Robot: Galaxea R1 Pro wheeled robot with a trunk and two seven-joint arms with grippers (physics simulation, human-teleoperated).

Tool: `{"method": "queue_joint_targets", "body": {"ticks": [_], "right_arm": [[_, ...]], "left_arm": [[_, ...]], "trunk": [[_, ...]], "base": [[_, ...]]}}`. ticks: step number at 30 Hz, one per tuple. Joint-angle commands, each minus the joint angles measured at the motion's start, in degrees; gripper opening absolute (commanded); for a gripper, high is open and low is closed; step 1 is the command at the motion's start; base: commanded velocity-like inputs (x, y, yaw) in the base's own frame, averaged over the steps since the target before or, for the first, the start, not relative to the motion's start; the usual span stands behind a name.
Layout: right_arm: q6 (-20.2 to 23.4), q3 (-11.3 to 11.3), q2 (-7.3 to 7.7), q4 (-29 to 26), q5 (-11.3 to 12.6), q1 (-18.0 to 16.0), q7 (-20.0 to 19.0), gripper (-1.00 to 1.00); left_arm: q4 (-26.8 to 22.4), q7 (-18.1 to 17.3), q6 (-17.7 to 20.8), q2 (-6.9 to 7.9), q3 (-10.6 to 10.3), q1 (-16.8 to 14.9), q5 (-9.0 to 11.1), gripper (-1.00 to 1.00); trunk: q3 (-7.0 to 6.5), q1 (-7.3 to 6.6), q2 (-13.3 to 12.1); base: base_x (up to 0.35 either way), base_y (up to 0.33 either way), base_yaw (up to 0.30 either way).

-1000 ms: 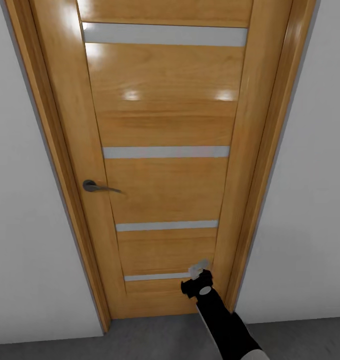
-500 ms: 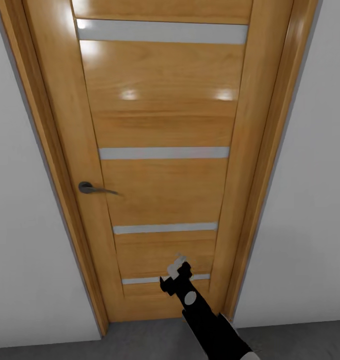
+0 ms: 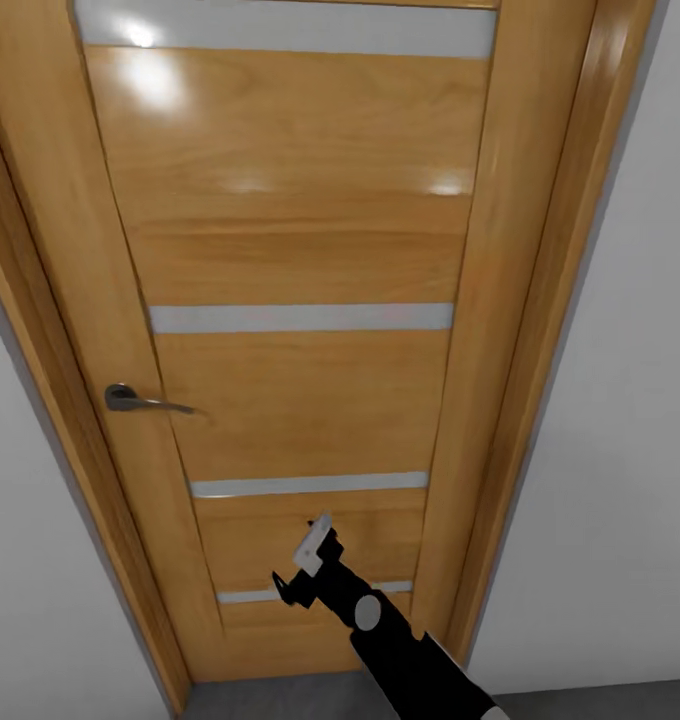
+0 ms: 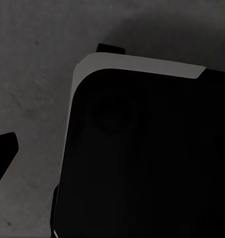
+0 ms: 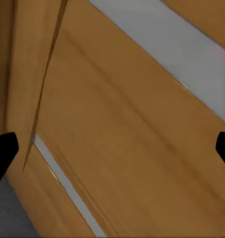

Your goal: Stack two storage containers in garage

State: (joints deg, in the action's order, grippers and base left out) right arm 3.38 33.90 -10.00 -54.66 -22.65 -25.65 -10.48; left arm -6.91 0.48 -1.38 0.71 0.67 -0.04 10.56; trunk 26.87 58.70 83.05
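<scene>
**Garage floor strip under a closed door**

Garage-type dark grey floor (image 3: 280, 695) shows as a narrow band at the foot of the wooden door (image 3: 290, 400), which stands closed in its frame between white walls (image 3: 620, 480). Door carries pale horizontal strips and a grey lever handle (image 3: 140, 400) on its left side. Right hand (image 3: 305, 560) is raised close to the lowest panels, fingers spread apart, holding nothing. Left hand (image 4: 3, 153): one dark fingertip visible over grey floor beside a black robot part; state cannot be told.
</scene>
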Motion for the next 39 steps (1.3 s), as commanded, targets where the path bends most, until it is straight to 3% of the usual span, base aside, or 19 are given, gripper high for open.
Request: {"method": "queue_joint_targets", "body": {"ticks": [1, 7, 10, 15, 19, 21, 22, 24, 25, 31, 39], "right_arm": [[0.0, 0.0, 0.00, -0.2, -1.9, 0.0, -0.7, 1.00], [-0.3, 0.0, 0.00, -0.4, -6.4, -0.1, -1.5, 1.00], [0.0, -0.1, 0.00, -0.4, -6.8, -1.0, -0.9, 1.00], [0.7, -0.1, 0.00, 0.7, -6.5, -5.3, -0.1, 1.00], [3.1, -0.1, 0.00, 4.9, -6.0, -11.3, 4.1, 1.00], [3.5, 0.0, 0.00, 8.8, -4.8, -15.5, 5.9, 1.00], [3.7, 0.0, 0.00, 12.5, -1.8, -19.6, 8.0, 1.00], [3.7, 0.0, 0.00, 14.1, 0.6, -21.5, 8.8, 1.00], [3.6, 0.0, 0.00, 15.5, 4.9, -23.8, 9.6, 1.00], [3.1, -0.1, 0.00, 16.0, 6.9, -24.4, 9.8, 1.00], [3.0, -0.1, 0.00, 16.0, 7.3, -24.5, 9.8, 1.00]], "left_arm": [[0.0, 0.0, -0.1, 0.00, 0.0, 0.0, 0.3, 1.00], [0.0, 0.0, -0.2, 0.00, 0.0, 0.0, 0.3, 1.00], [0.0, 0.0, -0.2, 0.00, 0.0, 0.0, 0.3, 1.00], [0.0, 0.0, -0.2, 0.00, 0.0, 0.0, 0.3, 1.00], [0.0, 0.0, -0.2, 0.00, 0.0, 0.0, 0.3, 1.00], [-0.1, 0.0, -0.2, 0.00, 0.0, 0.0, 0.3, 1.00], [-0.1, 0.0, -0.2, 0.00, 0.0, 0.0, 0.3, 1.00], [-0.1, 0.0, -0.2, 0.00, 0.0, 0.0, 0.3, 1.00], [-0.1, 0.0, -0.2, 0.00, 0.0, 0.0, 0.3, 1.00], [-0.3, 0.0, -0.2, -0.12, 0.0, 0.0, 0.3, 1.00], [-0.4, 0.0, -0.2, -0.10, 0.0, 0.0, 0.3, 1.00]], "trunk": [[0.06, 0.03, 0.0], [0.06, 0.03, 0.0], [0.06, 0.03, 0.0], [0.06, 0.03, 0.0], [0.06, 0.03, 0.0], [0.06, 0.03, 0.0], [0.06, 0.03, 0.0], [0.06, 0.03, 0.0], [0.06, 0.03, 0.0], [0.06, 0.03, 0.0], [0.06, 0.03, 0.0]], "base": [[0.285, -0.130, 0.000], [0.237, -0.096, 0.000], [0.019, -0.007, 0.000], [0.004, -0.001, 0.000], [0.000, 0.000, 0.000], [0.000, 0.000, 0.000], [0.000, 0.000, 0.000], [0.000, 0.000, 0.000], [0.000, 0.000, 0.000], [0.000, 0.054, 0.000], [0.000, 0.258, 0.000]]}}
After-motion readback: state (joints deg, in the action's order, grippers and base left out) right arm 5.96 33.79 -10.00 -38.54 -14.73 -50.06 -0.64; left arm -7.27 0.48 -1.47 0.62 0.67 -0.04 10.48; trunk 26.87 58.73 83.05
